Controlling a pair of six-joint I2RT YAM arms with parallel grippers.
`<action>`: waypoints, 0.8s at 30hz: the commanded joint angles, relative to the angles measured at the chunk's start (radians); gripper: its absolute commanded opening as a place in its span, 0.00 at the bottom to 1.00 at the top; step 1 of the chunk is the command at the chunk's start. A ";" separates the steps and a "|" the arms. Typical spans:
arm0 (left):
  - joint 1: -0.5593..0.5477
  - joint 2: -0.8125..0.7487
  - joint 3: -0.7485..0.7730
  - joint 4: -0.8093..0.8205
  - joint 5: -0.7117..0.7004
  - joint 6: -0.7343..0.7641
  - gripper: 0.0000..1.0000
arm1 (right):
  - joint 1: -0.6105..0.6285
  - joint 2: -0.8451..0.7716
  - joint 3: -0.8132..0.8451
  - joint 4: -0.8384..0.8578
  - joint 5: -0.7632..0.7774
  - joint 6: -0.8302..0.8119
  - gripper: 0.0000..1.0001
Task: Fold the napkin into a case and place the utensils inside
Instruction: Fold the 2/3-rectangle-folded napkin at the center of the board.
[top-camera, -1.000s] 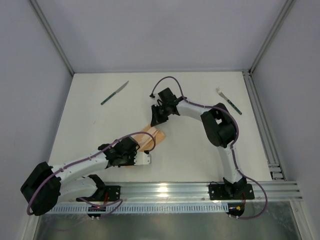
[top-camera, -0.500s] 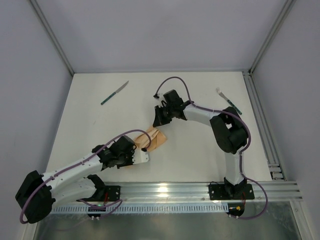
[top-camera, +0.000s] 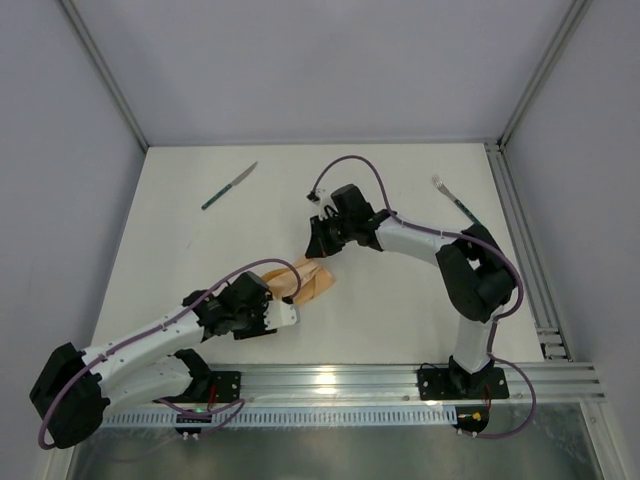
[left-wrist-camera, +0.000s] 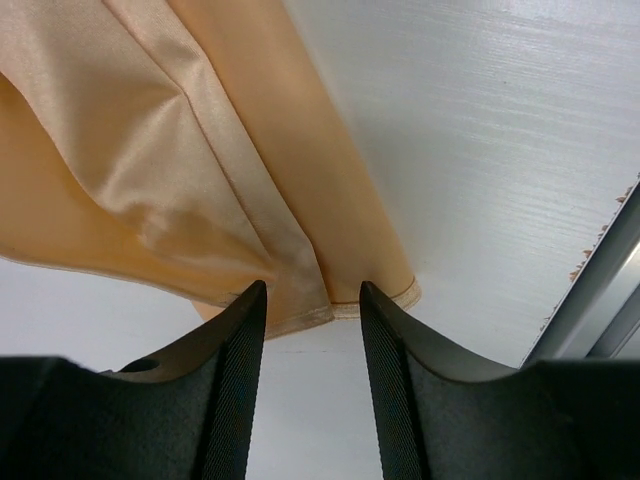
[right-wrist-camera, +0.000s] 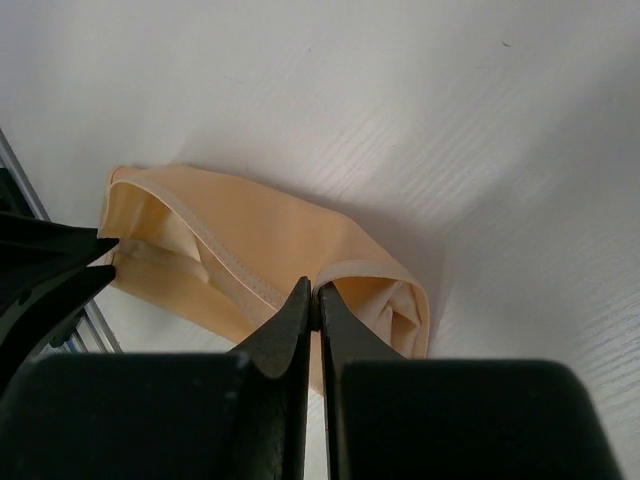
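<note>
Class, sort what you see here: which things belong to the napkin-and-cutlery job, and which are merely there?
Belong to the job:
- napkin, part-folded
- knife
- fork
- left gripper, open at the napkin's edge
- right gripper, pinched shut on its other end

Merely there:
- table
- aluminium rail along the near edge
- purple cables on the arms

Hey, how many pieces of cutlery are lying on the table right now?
2. The knife lies at the far left; the fork lies at the far right, its handle end behind the right arm. No others show.
</note>
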 joint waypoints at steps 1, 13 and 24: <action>0.006 -0.035 0.045 -0.001 0.018 -0.021 0.45 | 0.010 -0.070 -0.052 0.063 -0.013 -0.032 0.04; 0.199 -0.164 0.115 0.065 0.147 -0.098 0.64 | 0.013 -0.117 -0.207 0.129 -0.014 -0.057 0.04; 0.238 0.105 0.189 0.023 0.231 -0.076 0.55 | 0.012 -0.134 -0.256 0.171 -0.025 -0.063 0.04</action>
